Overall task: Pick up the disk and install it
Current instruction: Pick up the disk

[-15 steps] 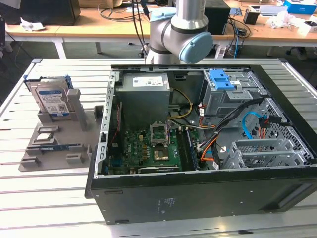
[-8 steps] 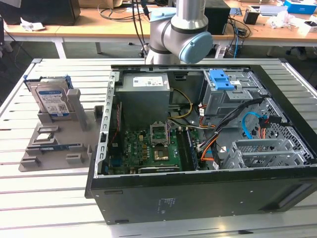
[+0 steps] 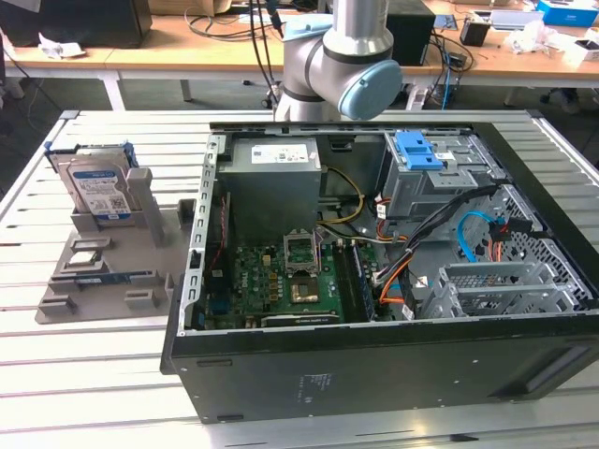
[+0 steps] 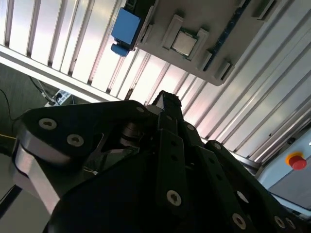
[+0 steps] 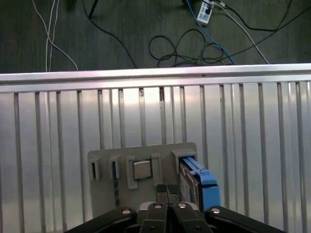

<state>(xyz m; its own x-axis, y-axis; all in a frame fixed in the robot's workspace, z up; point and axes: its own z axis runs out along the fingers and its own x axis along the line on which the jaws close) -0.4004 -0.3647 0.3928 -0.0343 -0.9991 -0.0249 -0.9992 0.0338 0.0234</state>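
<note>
The disk (image 3: 98, 192) stands on edge in a slot at the far end of a grey holder (image 3: 103, 290), on the exterior view's left. It is silver with a white-and-blue label and a blue frame. The first wrist view shows the disk (image 5: 197, 182) from above, just beside my gripper (image 5: 167, 188). The gripper's two fingertips are pressed together, shut on nothing, and hang well above the holder. In the second wrist view the gripper (image 4: 167, 99) points toward the holder (image 4: 209, 29), and the disk's blue frame (image 4: 125, 26) is at the holder's end.
A small square processor chip (image 3: 86, 245) lies in the holder beside the disk. An open computer case (image 3: 393, 374) fills the exterior view's right, holding a power supply box (image 3: 271, 178), a motherboard (image 3: 281, 281), cables and a blue-latched drive bay (image 3: 418, 150). The slatted metal table (image 3: 94, 393) ends behind the holder.
</note>
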